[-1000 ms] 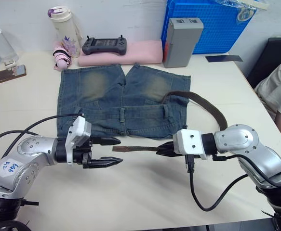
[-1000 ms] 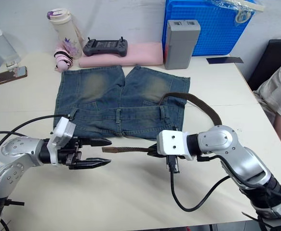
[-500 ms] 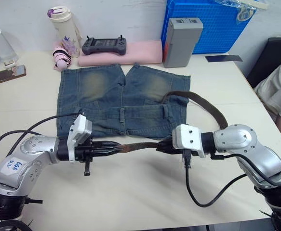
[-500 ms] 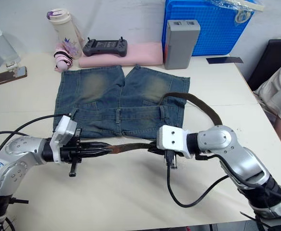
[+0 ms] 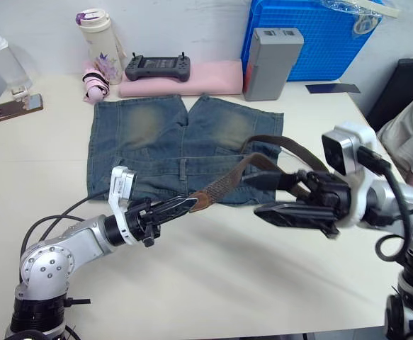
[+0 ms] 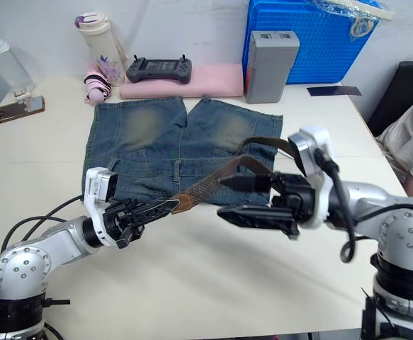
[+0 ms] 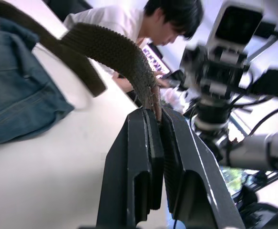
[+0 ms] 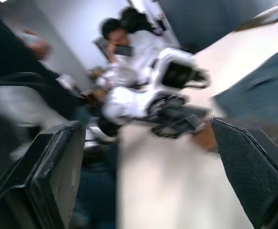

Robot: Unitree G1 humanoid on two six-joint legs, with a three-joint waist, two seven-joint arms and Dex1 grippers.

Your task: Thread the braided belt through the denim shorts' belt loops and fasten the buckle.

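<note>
The left gripper (image 5: 185, 205) is clamped on the tan end of the belt (image 5: 224, 185), holding it off the table (image 5: 213, 283) just in front of the shorts (image 5: 181, 145). From there the belt rises, arcs back over the shorts' right edge and curves round. The right gripper (image 5: 273, 195) hangs nearby, fingers wide apart, holding nothing.

Faded blue denim shorts (image 5: 181, 142), dark brown braided belt (image 5: 224, 185), seemingly tan-tipped.
</note>
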